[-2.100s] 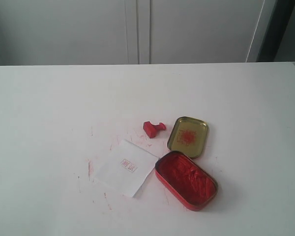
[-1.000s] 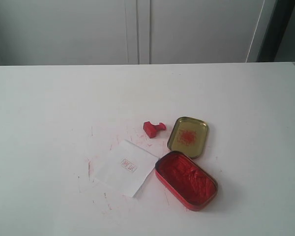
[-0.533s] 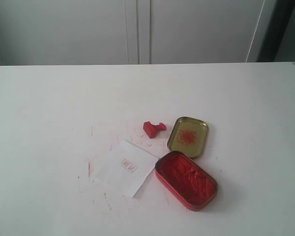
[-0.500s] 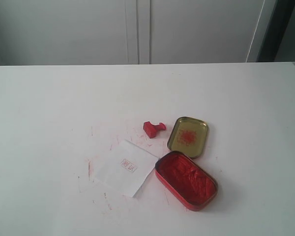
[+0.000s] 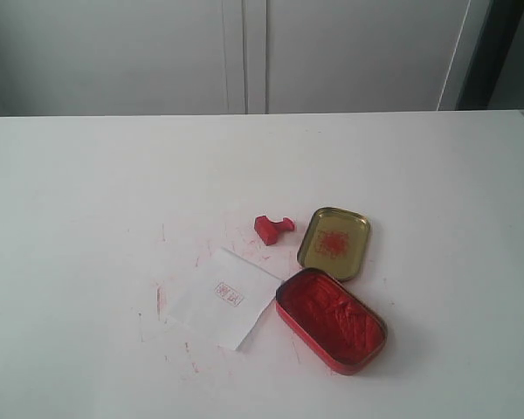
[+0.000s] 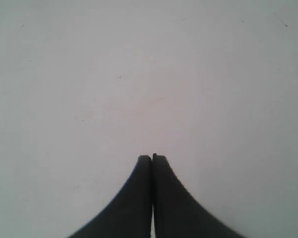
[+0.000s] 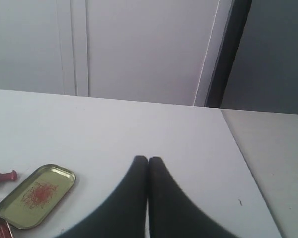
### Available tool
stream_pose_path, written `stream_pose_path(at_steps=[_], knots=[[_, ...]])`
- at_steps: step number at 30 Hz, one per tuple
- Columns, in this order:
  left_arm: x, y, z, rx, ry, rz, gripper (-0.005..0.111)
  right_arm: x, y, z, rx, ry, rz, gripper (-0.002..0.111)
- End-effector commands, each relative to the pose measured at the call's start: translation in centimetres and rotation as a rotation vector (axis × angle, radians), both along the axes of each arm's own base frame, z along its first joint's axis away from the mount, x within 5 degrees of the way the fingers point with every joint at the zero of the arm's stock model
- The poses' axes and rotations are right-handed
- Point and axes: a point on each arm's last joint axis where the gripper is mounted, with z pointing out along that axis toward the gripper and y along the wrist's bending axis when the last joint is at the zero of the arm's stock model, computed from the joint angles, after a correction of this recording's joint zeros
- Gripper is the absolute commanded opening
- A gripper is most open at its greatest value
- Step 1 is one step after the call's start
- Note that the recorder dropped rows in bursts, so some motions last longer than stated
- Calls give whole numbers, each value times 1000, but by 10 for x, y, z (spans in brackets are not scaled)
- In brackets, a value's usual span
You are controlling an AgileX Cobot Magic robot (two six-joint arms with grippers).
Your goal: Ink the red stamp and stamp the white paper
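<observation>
**Q:** What are the two grippers doing?

**A:** The left gripper [image 6: 152, 156] has its two dark jaws pressed together with nothing between them, above a bare stretch of the white table [image 5: 87, 192]. The right gripper [image 7: 148, 158] is pinched closed too, and also empty. Neither arm appears in the exterior view, so both are well apart from the task's things.

**Q:** Where is the stamp?

**A:** The red stamp [image 5: 272, 228] lies tipped on its side on the table, touched by nothing. It is just beside the gold lid [image 5: 334, 243], which lies inside-up with a red smear in it. The right wrist view catches both at its edge.

**Q:** And the paper and ink?

**A:** The white paper [image 5: 223, 297] lies flat, nearer the camera than the stamp, with one corner close to the open red ink tin [image 5: 330, 319]. A small red square imprint [image 5: 229, 293] sits near the sheet's middle. Faint red smudges mark the table around it.

**Q:** So how far along is the task?

**A:** The sheet carries a print and the stamp is set down, so the work looks complete. If another print is wanted, everything is left: pick up the stamp, press it into the tin, then press it on the paper.
</observation>
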Motion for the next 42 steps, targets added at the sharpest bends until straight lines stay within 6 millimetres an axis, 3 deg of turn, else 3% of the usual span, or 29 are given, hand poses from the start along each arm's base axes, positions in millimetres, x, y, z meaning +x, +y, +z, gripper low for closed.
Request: stream_pose_path(at_steps=[1,8,19,33,42], knots=[[0,-1,-2,-6,3,-8,0,0,0,0,-3,-12,0,0],[0,-1,-2,-6,3,-8,0,-4,0,2,-3,-33,0,0],[0,-1,-2,-6,3,-8,0,-28,0,8,-3,-149,0,0],[0,-1,-2,-6,3,-8,0,-33,0,8,-3,-170,0,0],[0,-1,-2,-6,3,-8,0,-29,0,-9,-3,-129,0,0]])
